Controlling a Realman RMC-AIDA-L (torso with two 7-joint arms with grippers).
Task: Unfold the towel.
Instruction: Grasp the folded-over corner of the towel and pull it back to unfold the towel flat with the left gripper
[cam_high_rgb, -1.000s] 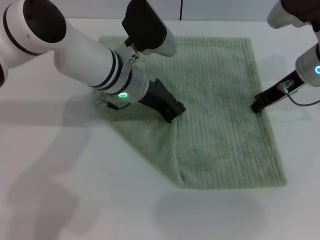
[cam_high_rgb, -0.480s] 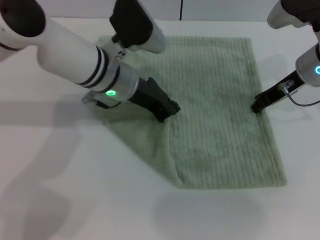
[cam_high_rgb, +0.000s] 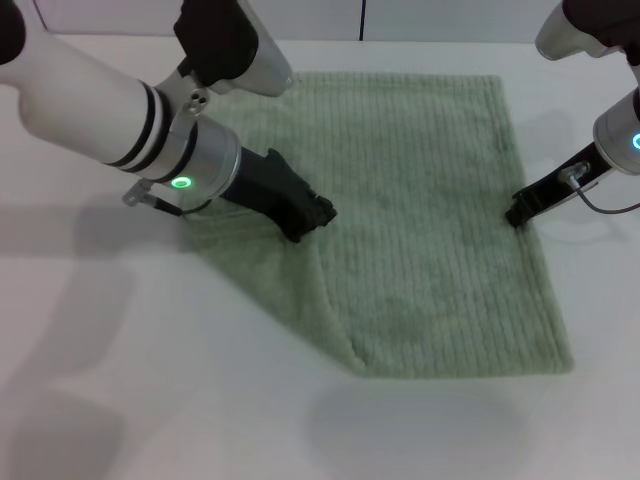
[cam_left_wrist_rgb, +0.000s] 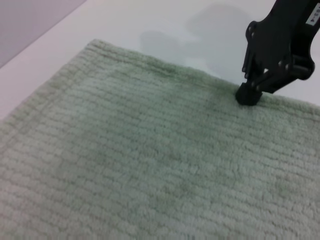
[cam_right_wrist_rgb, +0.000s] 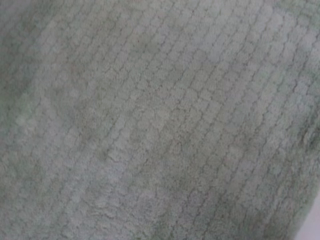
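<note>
A pale sage-green towel is spread on a white table, filling the centre and right of the head view. Its long axis runs from the top of the frame to the bottom, and its fine ribs run along it. The top, right and bottom edges are straight. The left side is folded: a diagonal crease is drawn from centre left down to the lower middle of the frame, so a flap lies doubled over there.

Bare table is seen all along the left and bottom of the frame, with a narrower strip to the right of the towel.

The left gripper is lifting the folded flap at centre left; its black jaws look closed on the towel fabric, though the contact is small and hard to make out. The right gripper is set on the towel's right edge at mid-height, and its jaws are closed.

The left wrist view shows the right gripper's tip touching the hemmed edge, which the head view leaves unclear. The right wrist view is filled with towel weave alone.
</note>
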